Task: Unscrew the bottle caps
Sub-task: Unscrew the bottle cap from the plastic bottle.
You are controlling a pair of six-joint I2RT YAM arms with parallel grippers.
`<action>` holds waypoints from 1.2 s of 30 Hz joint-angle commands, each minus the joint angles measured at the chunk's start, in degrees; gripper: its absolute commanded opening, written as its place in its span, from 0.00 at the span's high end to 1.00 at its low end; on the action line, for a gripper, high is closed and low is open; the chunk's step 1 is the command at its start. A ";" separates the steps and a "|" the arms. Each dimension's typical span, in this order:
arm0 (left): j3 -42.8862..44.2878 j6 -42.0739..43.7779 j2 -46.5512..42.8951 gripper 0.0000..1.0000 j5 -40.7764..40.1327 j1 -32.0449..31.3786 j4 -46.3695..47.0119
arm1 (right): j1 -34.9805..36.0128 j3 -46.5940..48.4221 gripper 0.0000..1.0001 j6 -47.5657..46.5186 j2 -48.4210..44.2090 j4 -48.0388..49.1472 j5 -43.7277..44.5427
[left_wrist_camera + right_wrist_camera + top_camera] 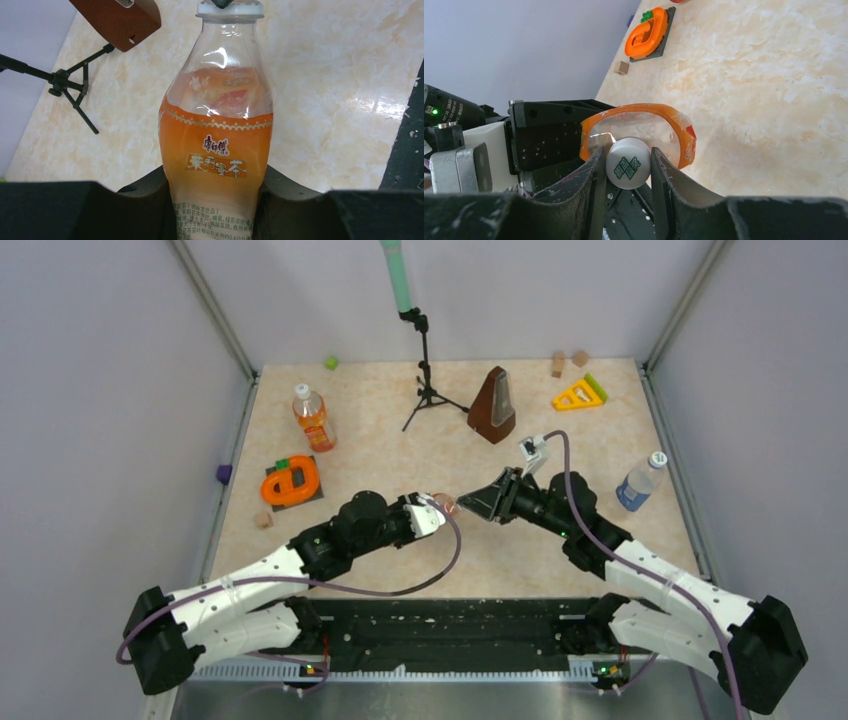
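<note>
White plastic screw cap (628, 170) is clamped in the right hand (480, 502), on a squat clear orange-label bottle (217, 140) gripped sideways by the left hand (428, 515) over the desk's (480, 565) middle. Held this way, it may turn with the cap if the left grip slips.

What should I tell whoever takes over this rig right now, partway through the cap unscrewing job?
Left end effector: shut on the squat orange bottle, gripping its body.
Right end effector: shut on that bottle's white cap, which sits on the neck.
Slim orange bottle: standing far left, capped.
Blue-label bottle: right side, capped.
Done: no cap is visibly off.
Left: twist this cap off, then the other two.
</note>
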 commanded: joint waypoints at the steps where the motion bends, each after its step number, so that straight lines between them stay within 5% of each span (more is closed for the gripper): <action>1: 2.26 -3.30 -0.71 1.00 -1.96 -0.36 -0.05 | 0.16 3.01 0.79 -3.66 -0.98 -0.64 -2.06; 4: 4.45 -7.45 0.35 1.00 -0.32 -0.31 -3.15 | 0.19 2.62 0.80 -6.22 -2.03 0.62 -6.80; 10: 5.99 -9.68 0.35 1.00 17.22 1.08 -2.27 | 0.16 0.13 0.80 -6.63 -3.83 9.29 -18.73; 18: 8.64 -13.55 1.59 1.00 34.24 5.03 -3.44 | 0.16 -1.34 0.79 -14.60 -4.48 4.33 -24.28; 21: 9.92 -12.08 3.53 1.00 35.91 5.15 -6.17 | 0.16 -1.97 0.71 -16.87 -5.32 3.38 -24.22; 26: 8.97 -11.24 4.34 1.00 25.92 5.18 -5.44 | 0.16 -2.15 0.45 -17.00 -6.80 1.61 -20.90; 36: 2.40 -5.70 1.08 1.00 6.69 4.65 -0.27 | 0.10 1.98 0.35 -11.61 -11.31 -9.08 -3.54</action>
